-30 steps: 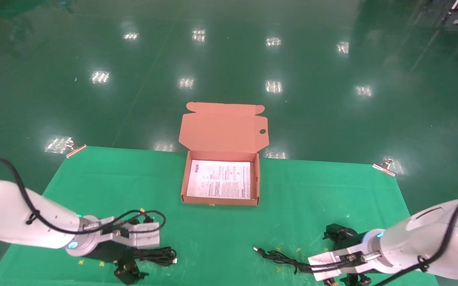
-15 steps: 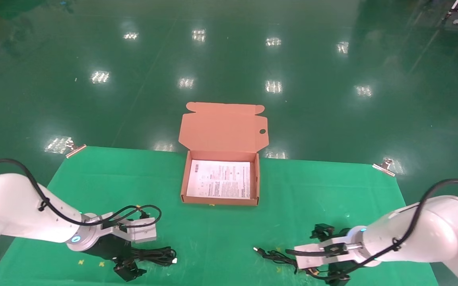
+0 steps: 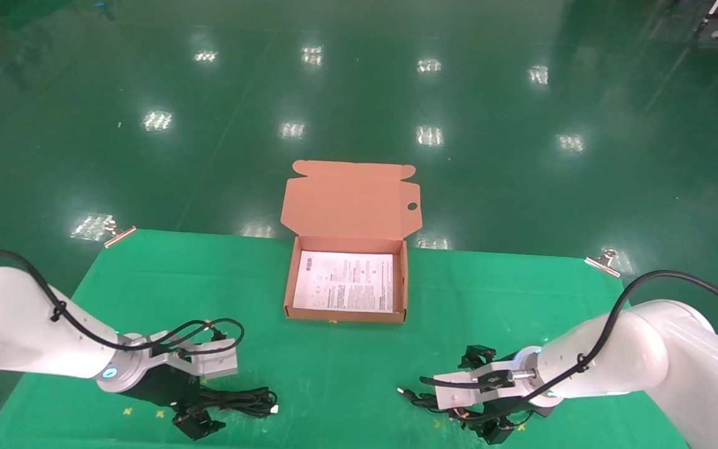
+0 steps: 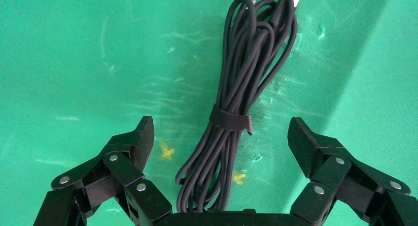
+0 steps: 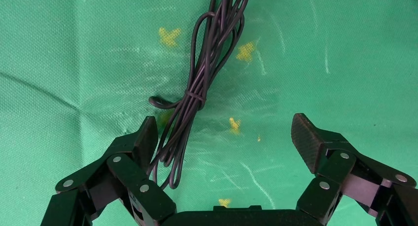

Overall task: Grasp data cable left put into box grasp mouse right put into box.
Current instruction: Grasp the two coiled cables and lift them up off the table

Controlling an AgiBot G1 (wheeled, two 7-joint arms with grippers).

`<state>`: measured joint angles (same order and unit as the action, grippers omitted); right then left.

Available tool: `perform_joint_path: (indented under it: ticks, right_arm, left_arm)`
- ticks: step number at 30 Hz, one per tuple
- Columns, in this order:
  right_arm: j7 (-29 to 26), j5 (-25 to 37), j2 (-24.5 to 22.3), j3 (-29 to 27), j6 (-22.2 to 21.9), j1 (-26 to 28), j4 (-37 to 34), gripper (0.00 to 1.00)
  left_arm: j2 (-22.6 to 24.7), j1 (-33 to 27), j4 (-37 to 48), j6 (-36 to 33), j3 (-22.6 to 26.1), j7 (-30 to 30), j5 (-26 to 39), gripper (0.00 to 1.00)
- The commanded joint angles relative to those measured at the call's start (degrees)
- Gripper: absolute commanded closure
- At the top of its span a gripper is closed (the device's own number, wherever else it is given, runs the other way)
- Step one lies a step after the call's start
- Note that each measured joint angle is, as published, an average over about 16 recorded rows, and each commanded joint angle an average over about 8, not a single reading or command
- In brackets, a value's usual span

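Near the lower left of the head frame we see the left gripper [image 3: 194, 419] low over the green cloth [image 3: 346, 374], its black fingers spread wide apart and holding nothing. Its wrist view shows the data cable [image 4: 236, 113] lying flat on the cloth between the two finger pads [image 4: 143, 137], which stand clear of the bundle on either side; a black strap binds the loops at mid-length, and the pale plug tip shows at the far end. From the head camera the data cable [image 3: 244, 399] stretches rightward from the gripper, ending in that small pale tip. Toward the lower right of the head frame sits the right gripper [image 3: 493, 424], likewise down close to the cloth with its fingers wide apart and nothing between them clamped. Its wrist view shows a thin black cord [image 5: 197, 98], gathered in long loops and tied at the middle, lying on the cloth with its near end just beside one pad [image 5: 148, 137]; we cannot tell whether they touch. The mouse body itself we cannot make out in any view; only the cord [image 3: 418, 399] and its small plug show at the lower middle of the head frame. At the centre of the head frame stands the box [image 3: 346, 315], well apart from both grippers, its tall lid upright at the back and a white printed sheet [image 3: 345, 282] lining its floor.
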<state>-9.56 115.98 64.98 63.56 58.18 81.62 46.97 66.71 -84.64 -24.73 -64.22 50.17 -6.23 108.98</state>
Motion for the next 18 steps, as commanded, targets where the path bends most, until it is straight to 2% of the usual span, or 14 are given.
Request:
perform_joint_path:
  ticks: [1,18]
  right_arm:
    - [0.4,-0.2,0.6,-0.1,-0.5,0.0,-1.1,1.00]
    - [0.2,-0.1,0.1,0.0,-0.1,0.1,-0.3,1.00]
  left_arm:
    - [0.1,-0.2,1.0,0.0,-0.2,0.8,-0.4,0.99]
    - [-0.1,0.0,0.2,-0.1,-0.1,0.3,-0.2,1.00]
